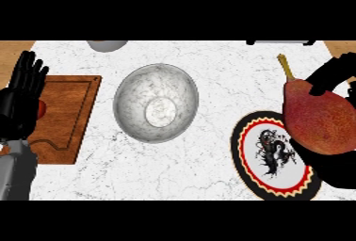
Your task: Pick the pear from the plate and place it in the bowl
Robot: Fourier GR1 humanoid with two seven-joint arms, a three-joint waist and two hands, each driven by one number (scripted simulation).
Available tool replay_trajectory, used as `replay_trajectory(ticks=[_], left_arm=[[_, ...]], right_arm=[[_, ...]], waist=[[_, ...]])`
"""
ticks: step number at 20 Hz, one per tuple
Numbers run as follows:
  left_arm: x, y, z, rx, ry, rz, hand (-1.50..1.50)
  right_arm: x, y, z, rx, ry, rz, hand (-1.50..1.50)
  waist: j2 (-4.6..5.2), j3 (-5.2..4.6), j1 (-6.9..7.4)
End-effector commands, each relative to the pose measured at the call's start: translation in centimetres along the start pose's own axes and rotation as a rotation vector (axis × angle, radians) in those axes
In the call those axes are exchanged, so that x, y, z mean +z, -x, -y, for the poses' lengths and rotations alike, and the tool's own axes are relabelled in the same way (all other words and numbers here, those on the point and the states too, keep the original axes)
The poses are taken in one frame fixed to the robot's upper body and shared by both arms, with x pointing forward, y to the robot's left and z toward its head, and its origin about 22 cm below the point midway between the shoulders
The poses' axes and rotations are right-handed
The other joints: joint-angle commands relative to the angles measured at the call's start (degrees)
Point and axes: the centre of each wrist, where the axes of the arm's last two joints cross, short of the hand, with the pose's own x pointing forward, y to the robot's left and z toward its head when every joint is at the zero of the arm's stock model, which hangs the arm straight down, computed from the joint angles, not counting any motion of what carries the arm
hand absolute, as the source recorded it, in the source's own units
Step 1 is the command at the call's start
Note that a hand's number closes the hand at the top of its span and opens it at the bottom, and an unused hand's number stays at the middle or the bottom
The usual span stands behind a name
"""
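Fingers (pixel 327 75) of right hand (pixel 334 70) curled round pear (pixel 319 117), pear held above plate (pixel 243 141). Bowl (pixel 132 101) seen left of fingers on tabletop (pixel 208 61). Left hand (pixel 21 89) rested open, fingers straight.

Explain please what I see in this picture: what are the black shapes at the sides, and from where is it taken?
The view looks steeply down from a humanoid robot's head onto a marble counter. The black shapes are its hands. The left hand rests open at the left edge, fingers up, over a wooden cutting board. The right hand is curled round a reddish pear, holding it above a plate with a dragon picture. In the middle stands a grey bowl, with nothing in it, where the pear should go.
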Motion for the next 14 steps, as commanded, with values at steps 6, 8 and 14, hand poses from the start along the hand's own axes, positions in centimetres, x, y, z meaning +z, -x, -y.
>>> replay_trajectory(ticks=[6, 8, 14], left_arm=[[0.9, 0.7, 1.0, -0.004, -0.001, -0.001, 0.0], [0.7, -0.3, 0.9, 0.006, 0.018, 0.011, 0.0], [0.5, 0.0, -0.1, 0.002, 0.008, 0.016, 0.0]], right_arm=[[-6.7, -6.3, -6.2, 0.036, -0.174, -0.031, 1.5], [-8.2, -8.0, -7.1, 0.021, -0.197, -0.036, 1.5], [-10.9, -10.2, -13.3, 0.021, -0.238, -0.072, 1.5]], waist=[[0.18, 0.09, 0.34], [0.1, 0.11, 0.34], [0.2, 0.12, 0.46]])
